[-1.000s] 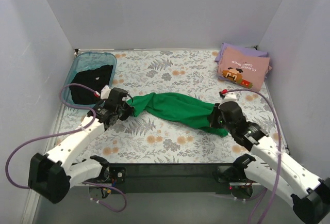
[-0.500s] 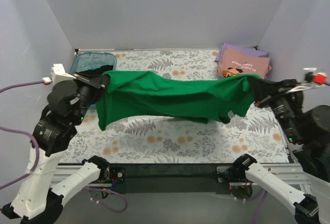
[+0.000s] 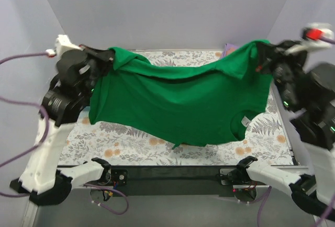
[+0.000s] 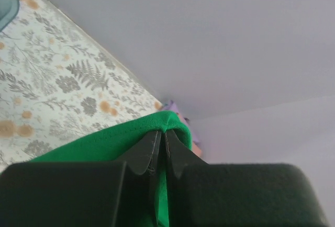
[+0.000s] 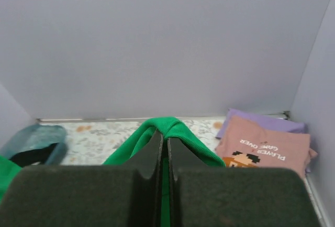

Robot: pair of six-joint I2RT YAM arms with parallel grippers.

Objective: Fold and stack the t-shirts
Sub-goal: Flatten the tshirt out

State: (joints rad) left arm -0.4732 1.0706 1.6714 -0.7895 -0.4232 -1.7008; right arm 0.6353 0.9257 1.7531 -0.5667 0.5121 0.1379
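Note:
The bright green t-shirt [image 3: 178,101] hangs spread out in the air between both arms, high above the table. My left gripper [image 3: 108,55] is shut on its upper left edge [image 4: 131,135]. My right gripper [image 3: 260,54] is shut on its upper right edge [image 5: 172,127]. The pink t-shirt [image 5: 264,151] with the brown-orange graphic lies folded on the lavender t-shirt [image 5: 272,122] at the back right corner. The black t-shirt [image 5: 31,156] lies in the teal bin; in the top view the green shirt and left arm hide it.
The teal plastic bin [image 5: 36,135] stands at the back left of the floral table [image 3: 131,143]. Grey walls close in the left, back and right sides. The hanging green shirt covers most of the table's middle in the top view.
Both arms rose from the table with the green shirt and spread apart. The shirt went from a bunched strip on the table to an open sheet hanging high between the grippers.

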